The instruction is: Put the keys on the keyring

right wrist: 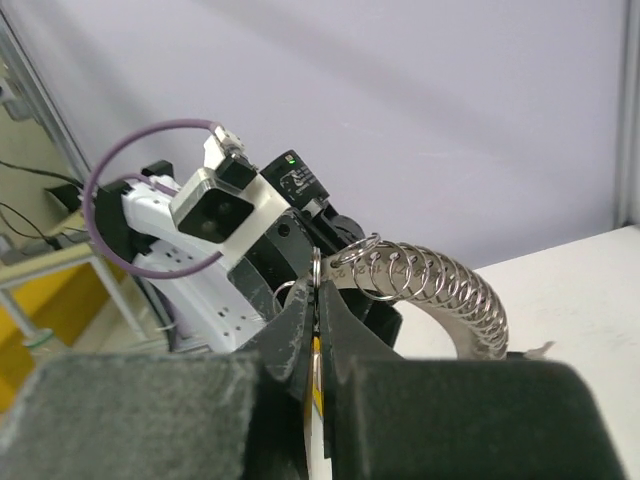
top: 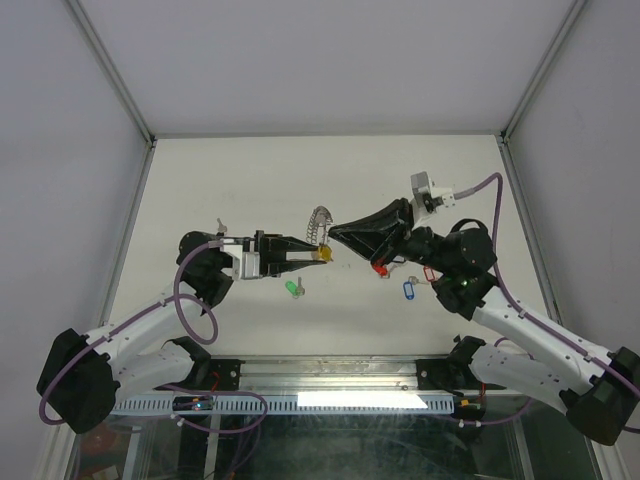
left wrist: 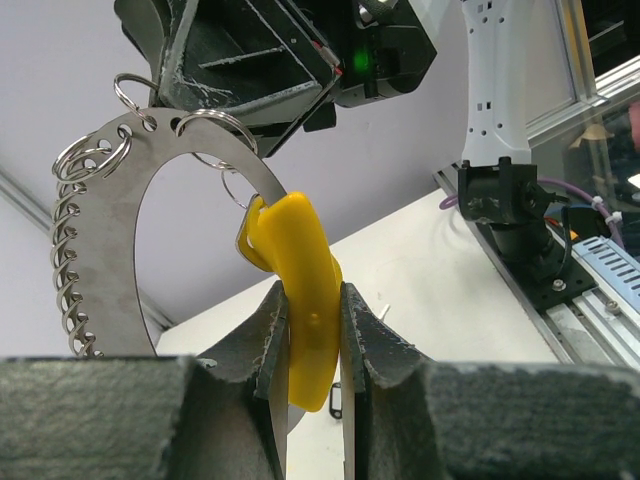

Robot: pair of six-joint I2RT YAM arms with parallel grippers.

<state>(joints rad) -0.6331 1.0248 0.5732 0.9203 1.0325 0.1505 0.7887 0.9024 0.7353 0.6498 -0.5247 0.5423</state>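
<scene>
The keyring (left wrist: 105, 215) is a flat silvery crescent lined with several small wire loops, ending in a yellow grip (left wrist: 300, 300). My left gripper (left wrist: 312, 292) is shut on that yellow grip and holds the keyring (top: 318, 222) upright above the table. My right gripper (right wrist: 318, 285) meets it from the right and is shut on a thin loop (right wrist: 318, 262) at the crescent's end. The coil of loops (right wrist: 440, 290) curves away to its right. Four tagged keys lie on the table: green tag (top: 294, 288), two red tags (top: 380, 268), blue tag (top: 408, 290).
The white table (top: 230, 180) has grey walls on three sides and a metal rail (top: 330, 400) along the near edge. A small key-like item (top: 220, 224) lies beside the left arm. The right arm's wrist (top: 462, 262) stands over the right-hand keys.
</scene>
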